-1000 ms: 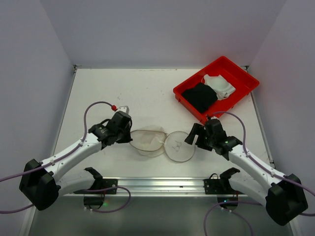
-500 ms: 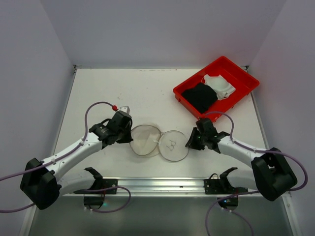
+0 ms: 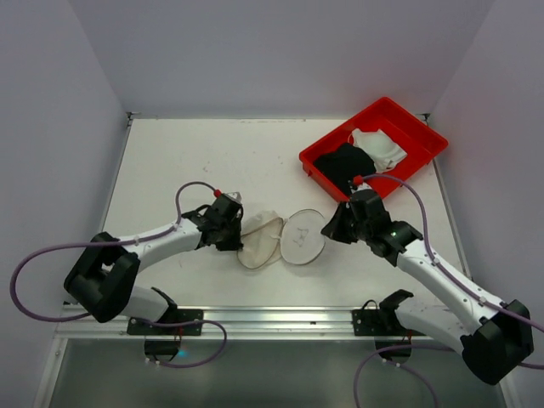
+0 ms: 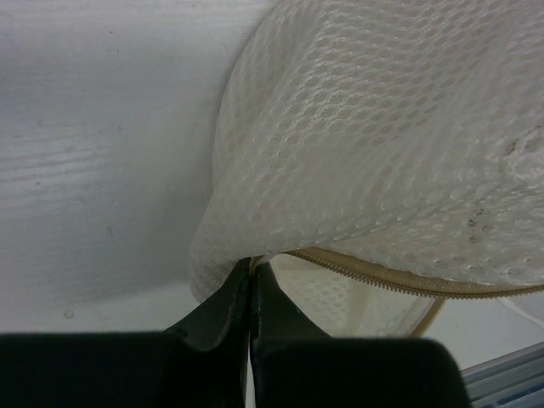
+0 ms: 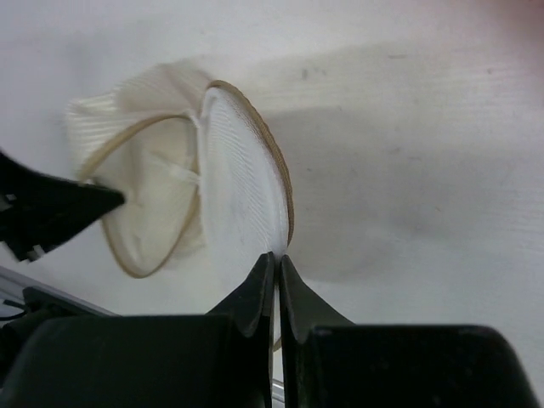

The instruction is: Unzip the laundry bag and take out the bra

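Two grippers hold the laundry bag, which lies on the bench between them. The left gripper is closed on the mesh edge beside the zipper. The right gripper is closed on the rim of the printed round end. A red tray sits beyond the right gripper.

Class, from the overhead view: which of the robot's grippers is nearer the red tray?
Right. The right gripper is shut on the printed end of the laundry bag, just in front of the red tray; the left gripper holds the bag's other end, farther left.
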You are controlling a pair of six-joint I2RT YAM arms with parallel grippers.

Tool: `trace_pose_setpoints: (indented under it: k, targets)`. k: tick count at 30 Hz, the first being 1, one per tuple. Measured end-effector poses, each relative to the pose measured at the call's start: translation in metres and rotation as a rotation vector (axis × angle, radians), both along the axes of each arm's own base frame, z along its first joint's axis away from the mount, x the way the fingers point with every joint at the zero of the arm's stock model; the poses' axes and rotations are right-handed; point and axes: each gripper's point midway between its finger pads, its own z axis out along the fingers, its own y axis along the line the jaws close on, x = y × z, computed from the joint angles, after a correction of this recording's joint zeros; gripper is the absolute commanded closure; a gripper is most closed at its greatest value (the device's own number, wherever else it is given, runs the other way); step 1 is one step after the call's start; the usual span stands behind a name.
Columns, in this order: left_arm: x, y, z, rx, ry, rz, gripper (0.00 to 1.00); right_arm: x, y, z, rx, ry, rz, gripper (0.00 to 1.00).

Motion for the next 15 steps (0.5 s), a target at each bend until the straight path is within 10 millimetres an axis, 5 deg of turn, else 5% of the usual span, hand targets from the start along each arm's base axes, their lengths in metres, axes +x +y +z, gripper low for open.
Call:
trace_pose_setpoints:
  k: [6, 15]
  targets:
    - [0.006, -0.018, -0.017, -0.047, 0.028, -0.029, 1.00, 0.000, 0.032, 0.048, 0.066, -0.086, 0.112, 1.00]
    - [0.012, -0.038, -0.017, -0.161, -0.001, -0.039, 1.00, -0.017, 0.118, 0.046, 0.129, -0.036, 0.346, 1.00]
